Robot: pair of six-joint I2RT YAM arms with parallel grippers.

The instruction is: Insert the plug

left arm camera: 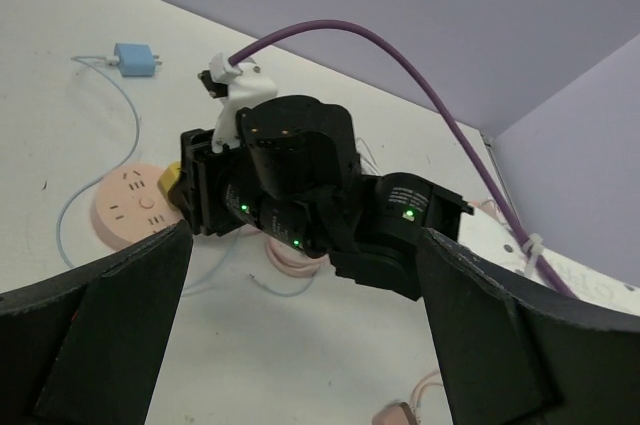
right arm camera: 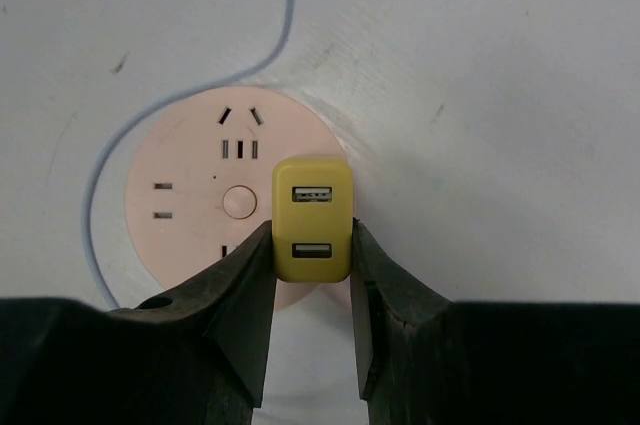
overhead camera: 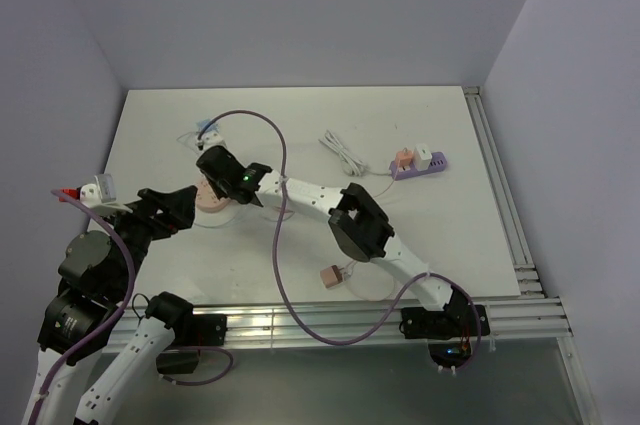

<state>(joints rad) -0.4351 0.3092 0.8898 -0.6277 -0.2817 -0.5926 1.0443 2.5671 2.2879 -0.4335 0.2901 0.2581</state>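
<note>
lining up the plug over the socket: the insertion step is in hand

the right gripper (right arm camera: 312, 242) is clamped on the sides of the small yellow two-port usb charger plug (right arm camera: 313, 220), which sits over the lower right part of the round pink plastic socket hub (right arm camera: 190, 200); its prongs are hidden, so whether they have entered a slot cannot be told. the next move probably calls for a straight press down with the prongs matched to the slots underneath, and no twist. the left gripper (left arm camera: 300, 275) hangs wide open with nothing in it, well away from the right wrist, so room on that side is free. a thin pale blue cable (right arm camera: 288, 5) curls around the hub's left side, while the white table (overhead camera: 430, 235) lies bare to its right; the table's left edge is near.
</note>
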